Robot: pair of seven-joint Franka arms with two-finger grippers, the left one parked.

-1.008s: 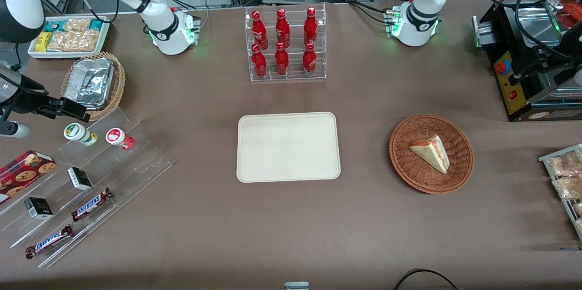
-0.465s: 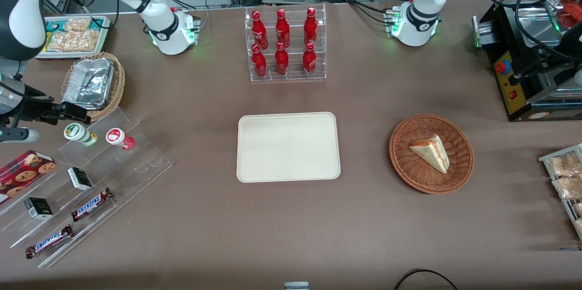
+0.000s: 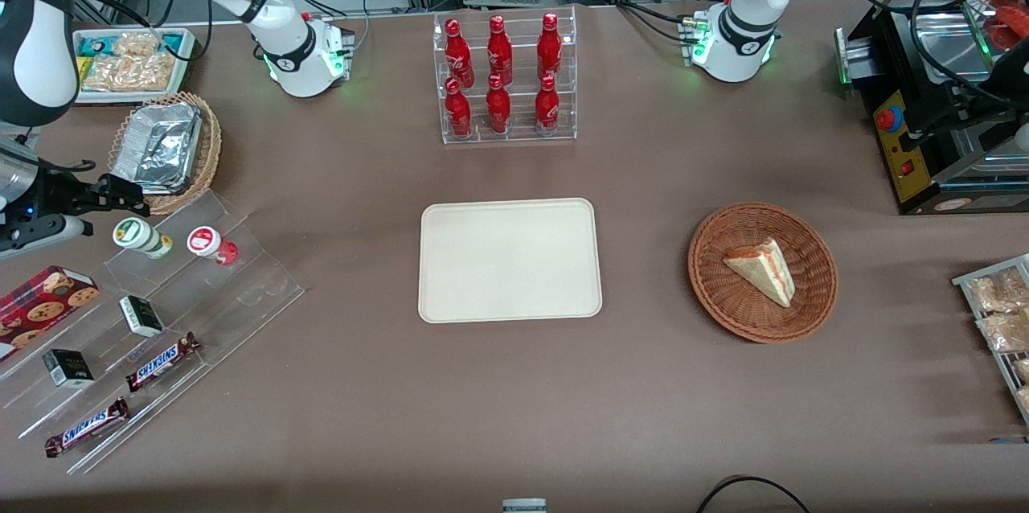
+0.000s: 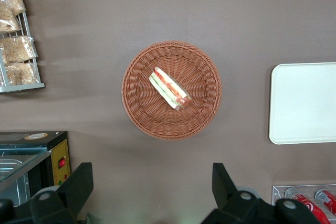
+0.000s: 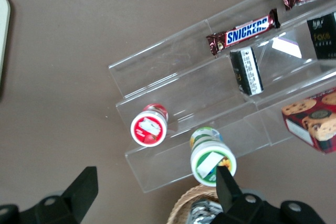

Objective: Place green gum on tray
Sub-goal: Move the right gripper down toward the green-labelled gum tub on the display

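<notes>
Over the last second the gripper (image 3: 120, 195) has drifted toward the working arm's end of the table and sits well above the green gum (image 3: 141, 236), fingers apart with nothing between them. The gum stands untouched on the clear acrylic stand (image 3: 201, 280) beside the red canister (image 3: 211, 244), well apart from the tray (image 3: 510, 260). Looks like alignment before descent; no grasp yet.
</notes>
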